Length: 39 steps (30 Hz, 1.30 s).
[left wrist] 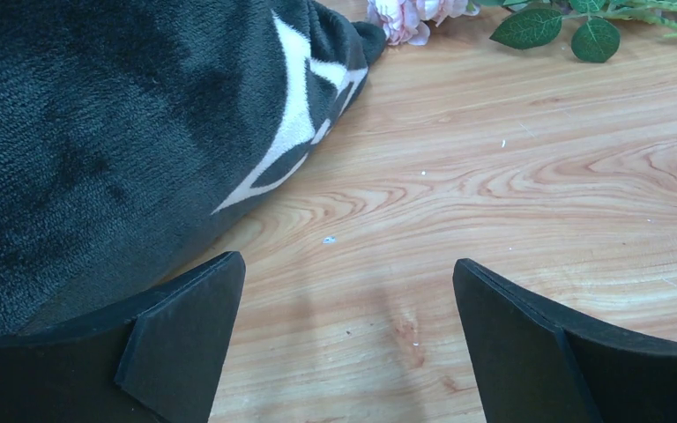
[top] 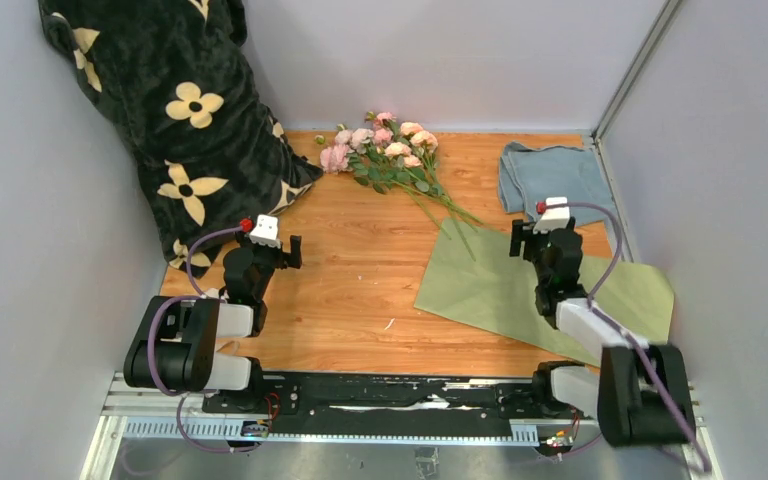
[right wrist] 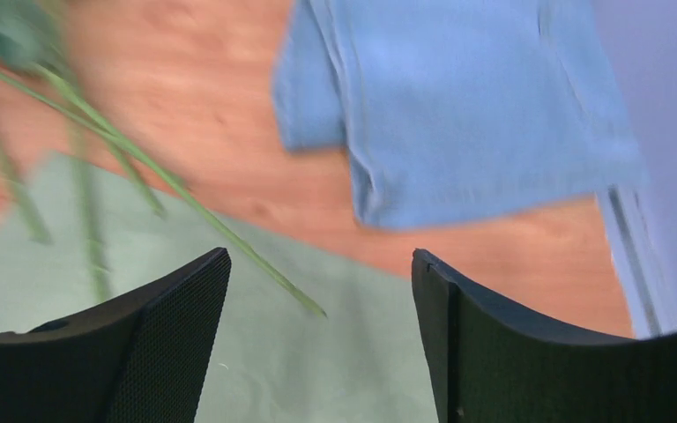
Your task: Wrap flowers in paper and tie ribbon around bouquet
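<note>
Top external view shows a wooden table (top: 360, 280) with two robot arms at its near edge. The flowers (top: 388, 150) lie at the far side of the table. Their pink blooms are on the left, and their long green stems point right and toward the arms. The stem ends rest on a corner of the paper (top: 490, 290). The paper lies flat on the right side of the table, green face up. The right gripper (top: 526, 236) hangs over the far edge of the paper, near the stem ends. Its jaws are wide apart and hold nothing. A folded blue cloth (top: 552, 176) lies in the far right corner, just past the paper. The left gripper (top: 282, 250) hangs over bare wood on the left, well apart from the flowers. Its jaws are wide apart too, with nothing between them. A black blanket (top: 185, 110) with cream flower shapes is piled in the far left corner, just beside the left gripper. One pink bloom lies near the blanket's edge
</note>
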{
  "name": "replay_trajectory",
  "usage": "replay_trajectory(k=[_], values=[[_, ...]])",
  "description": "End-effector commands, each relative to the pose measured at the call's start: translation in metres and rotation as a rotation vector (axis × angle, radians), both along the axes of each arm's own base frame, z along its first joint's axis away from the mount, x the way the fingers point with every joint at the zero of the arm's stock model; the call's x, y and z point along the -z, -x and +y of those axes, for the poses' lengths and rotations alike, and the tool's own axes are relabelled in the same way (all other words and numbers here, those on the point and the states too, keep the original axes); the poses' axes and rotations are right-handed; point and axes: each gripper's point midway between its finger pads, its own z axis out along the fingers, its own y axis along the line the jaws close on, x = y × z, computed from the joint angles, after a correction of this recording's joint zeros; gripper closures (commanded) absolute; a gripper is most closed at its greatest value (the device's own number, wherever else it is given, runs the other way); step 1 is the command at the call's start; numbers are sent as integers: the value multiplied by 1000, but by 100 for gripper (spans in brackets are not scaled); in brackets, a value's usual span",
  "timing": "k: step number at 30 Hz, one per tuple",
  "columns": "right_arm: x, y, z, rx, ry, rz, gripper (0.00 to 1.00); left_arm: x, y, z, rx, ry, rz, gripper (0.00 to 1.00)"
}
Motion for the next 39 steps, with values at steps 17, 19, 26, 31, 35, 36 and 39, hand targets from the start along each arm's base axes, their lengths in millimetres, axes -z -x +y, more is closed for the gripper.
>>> replay_trajectory(k=[17,19,26,31,35,36,39], values=[[-26,160,144,-797,1196,814,19,-131,63,-40,469,-235,369,0],[-6,173,142,-816,1281,863,18,-139,82,-36,474,-260,422,0],[18,177,137,-727,1473,871,16,-127,111,-30,452,-253,507,0],[61,206,121,-838,1452,1025,15,-114,116,-34,479,-231,549,0],[66,203,130,-847,1466,1019,15,-112,117,-39,511,-212,561,0],[69,204,130,-860,1468,1030,15,-111,118,-40,516,-210,563,0],[86,203,122,-868,1499,1031,14,-109,117,-40,522,-215,565,0]])
